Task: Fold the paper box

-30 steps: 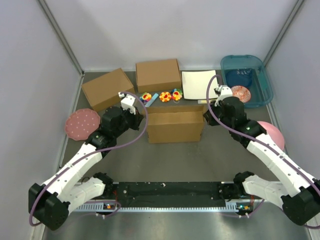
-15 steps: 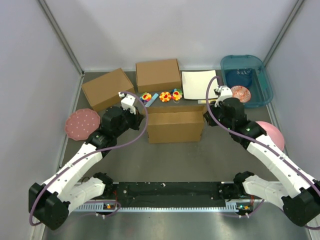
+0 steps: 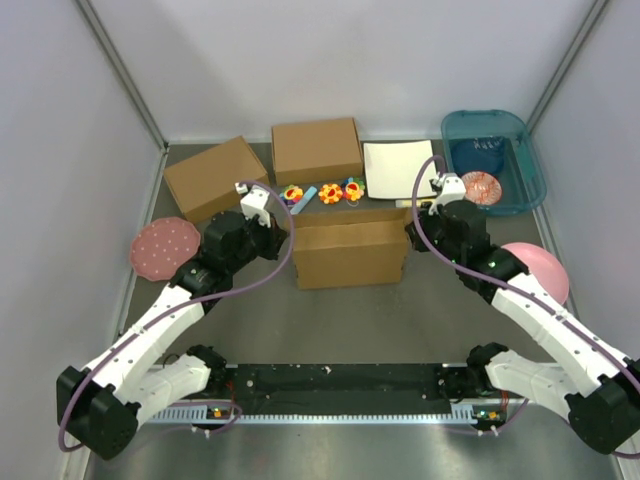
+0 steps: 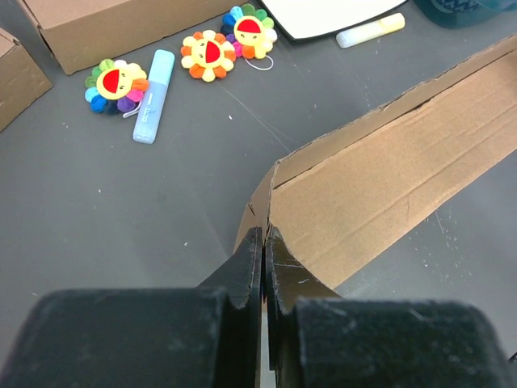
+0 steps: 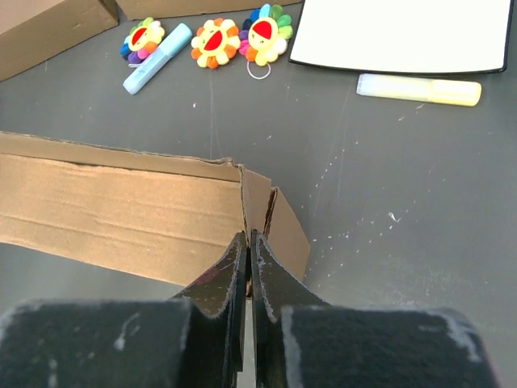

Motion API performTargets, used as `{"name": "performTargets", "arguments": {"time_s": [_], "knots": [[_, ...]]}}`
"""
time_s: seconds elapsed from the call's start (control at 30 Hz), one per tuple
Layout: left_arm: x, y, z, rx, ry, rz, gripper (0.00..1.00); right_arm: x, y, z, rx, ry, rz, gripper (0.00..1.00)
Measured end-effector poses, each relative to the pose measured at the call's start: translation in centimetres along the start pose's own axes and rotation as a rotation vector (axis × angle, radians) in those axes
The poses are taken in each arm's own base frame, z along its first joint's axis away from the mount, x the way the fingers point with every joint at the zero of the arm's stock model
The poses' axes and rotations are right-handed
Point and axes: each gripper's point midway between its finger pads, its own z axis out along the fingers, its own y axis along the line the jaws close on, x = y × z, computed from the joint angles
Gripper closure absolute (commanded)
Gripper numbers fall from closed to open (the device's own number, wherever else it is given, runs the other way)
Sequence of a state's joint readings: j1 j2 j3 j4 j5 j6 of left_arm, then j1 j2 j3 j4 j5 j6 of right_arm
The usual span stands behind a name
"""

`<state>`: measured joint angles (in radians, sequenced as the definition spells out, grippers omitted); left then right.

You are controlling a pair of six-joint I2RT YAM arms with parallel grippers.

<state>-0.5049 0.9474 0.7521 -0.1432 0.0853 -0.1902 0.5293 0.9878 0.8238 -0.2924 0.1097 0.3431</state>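
Note:
The paper box (image 3: pixel 350 252) is a brown cardboard mailer lying mid-table with its long front wall raised. My left gripper (image 3: pixel 283 232) is at its left end, jaws shut on the thin corner flap, as the left wrist view shows (image 4: pixel 264 234) against the box wall (image 4: pixel 388 186). My right gripper (image 3: pixel 412 232) is at the right end. In the right wrist view it (image 5: pixel 247 238) is pinched on the upright end flap beside the wall (image 5: pixel 121 210).
Behind the box lie flower toys (image 3: pixel 330 192), a blue marker (image 3: pixel 304 196) and a yellow marker (image 5: pixel 418 89). Two ready-made brown boxes (image 3: pixel 213 177) (image 3: pixel 316 150), a white sheet (image 3: pixel 397 168) and a teal bin (image 3: pixel 515 140) line the back. Pink plates sit left (image 3: pixel 163 247) and right (image 3: pixel 545 262).
The right arm has edged slightly toward the front with the box's end. The left arm and the box have barely shifted.

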Motion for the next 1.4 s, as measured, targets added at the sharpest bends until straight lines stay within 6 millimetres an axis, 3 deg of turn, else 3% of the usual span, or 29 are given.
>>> {"name": "performTargets", "arguments": {"time_s": [0.3, 0.83, 1.1, 1.4], "knots": [[-0.1, -0.2, -0.2, -0.014, 0.008, -0.092, 1.0, 0.0, -0.1, 0.0, 0.002, -0.007, 0.002, 1.0], [-0.2, -0.5, -0.1, -0.062, -0.055, -0.455, 1.0, 0.2, 0.4, 0.1, 0.012, -0.029, -0.001, 1.0], [-0.1, -0.4, 0.3, -0.084, -0.1, -0.446, 1.0, 0.2, 0.4, 0.1, 0.013, -0.035, 0.004, 1.0], [0.2, -0.4, 0.2, -0.165, -0.132, -0.315, 1.0, 1.0, 0.3, 0.1, 0.018, -0.018, -0.002, 1.0]]}}
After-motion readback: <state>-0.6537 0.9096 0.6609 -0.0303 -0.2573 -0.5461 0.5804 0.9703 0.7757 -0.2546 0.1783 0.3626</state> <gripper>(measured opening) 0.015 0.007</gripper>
